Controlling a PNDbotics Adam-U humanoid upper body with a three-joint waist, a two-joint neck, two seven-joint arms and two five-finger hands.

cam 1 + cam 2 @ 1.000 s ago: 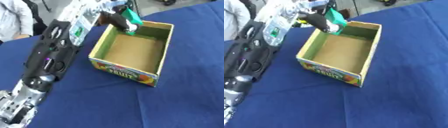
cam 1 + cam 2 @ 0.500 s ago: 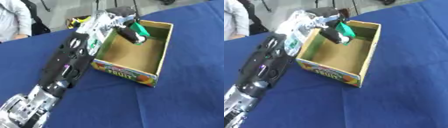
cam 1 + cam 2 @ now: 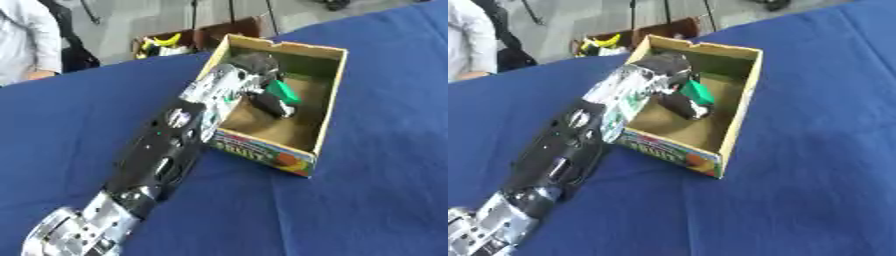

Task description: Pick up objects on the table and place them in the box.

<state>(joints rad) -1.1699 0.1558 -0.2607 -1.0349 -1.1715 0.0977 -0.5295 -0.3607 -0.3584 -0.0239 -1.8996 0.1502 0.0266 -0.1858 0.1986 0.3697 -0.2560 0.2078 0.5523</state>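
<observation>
Green object in left hand; inside box

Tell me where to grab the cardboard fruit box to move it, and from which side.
Grip the open-topped cardboard box by its bare right wall, coming from the right over the blue table. The left hand with a green object fills the left side.

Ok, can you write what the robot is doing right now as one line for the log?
left hand: inside box, curled on green object | object: not yet released | right hand: not in view
</observation>
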